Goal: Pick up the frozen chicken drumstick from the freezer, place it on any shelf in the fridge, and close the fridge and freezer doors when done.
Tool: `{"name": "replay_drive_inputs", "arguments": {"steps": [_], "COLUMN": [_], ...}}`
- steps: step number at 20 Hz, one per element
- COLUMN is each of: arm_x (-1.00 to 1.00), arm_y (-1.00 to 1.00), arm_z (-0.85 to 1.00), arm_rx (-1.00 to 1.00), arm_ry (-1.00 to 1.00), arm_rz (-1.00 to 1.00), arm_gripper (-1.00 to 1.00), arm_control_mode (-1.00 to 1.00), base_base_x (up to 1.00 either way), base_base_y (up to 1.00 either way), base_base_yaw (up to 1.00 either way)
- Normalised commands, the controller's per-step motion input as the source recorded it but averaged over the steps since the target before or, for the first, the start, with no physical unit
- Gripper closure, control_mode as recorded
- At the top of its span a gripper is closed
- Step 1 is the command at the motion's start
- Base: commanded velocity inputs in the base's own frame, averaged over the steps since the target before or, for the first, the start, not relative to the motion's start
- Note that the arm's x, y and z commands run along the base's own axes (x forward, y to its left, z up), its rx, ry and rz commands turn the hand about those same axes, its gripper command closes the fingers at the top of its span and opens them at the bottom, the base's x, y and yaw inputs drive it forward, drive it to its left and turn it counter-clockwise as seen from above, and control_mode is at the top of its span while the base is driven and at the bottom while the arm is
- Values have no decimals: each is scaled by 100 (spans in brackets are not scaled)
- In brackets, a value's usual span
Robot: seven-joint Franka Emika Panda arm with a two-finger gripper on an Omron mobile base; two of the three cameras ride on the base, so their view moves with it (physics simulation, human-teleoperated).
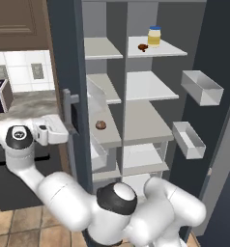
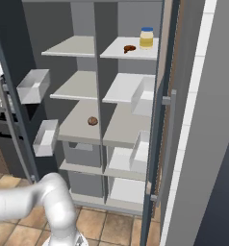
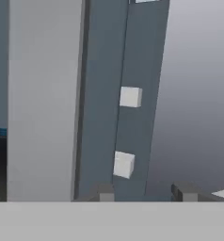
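Drumstick: on the top shelf, just beside the jar.
Doors: both open.
Gripper: spread, empty, close to a door's edge.

A yellow blue-lidded jar stands on the top shelf; a toaster sits on the counter.

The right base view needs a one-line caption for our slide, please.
Both doors open: chicken drumstick beside yellow jar on a top shelf.
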Motion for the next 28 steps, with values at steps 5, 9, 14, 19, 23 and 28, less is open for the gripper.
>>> {"name": "replay_drive_inputs", "arguments": {"steps": [5, 9, 14, 19, 23, 28], "arm_x": [41, 53, 67, 79, 86, 88], "arm_y": [-100, -100, -99, -88, -74, -58], "arm_z": [0, 0, 0, 0, 0, 0], "arm_rx": [2, 2, 4, 3, 1, 0], "arm_ry": [0, -2, -1, -3, -1, 0], "arm_rz": [1, 7, 15, 24, 24, 21], "arm_gripper": [-100, -100, -100, -100, -100, -100], "arm_control_mode": [-100, -100, -100, -100, -100, -100], "base_base_x": [0, 0, 0, 0, 0, 0], "base_base_y": [0, 0, 0, 0, 0, 0], "base_base_yaw": [0, 0, 0, 0, 0, 0]}}
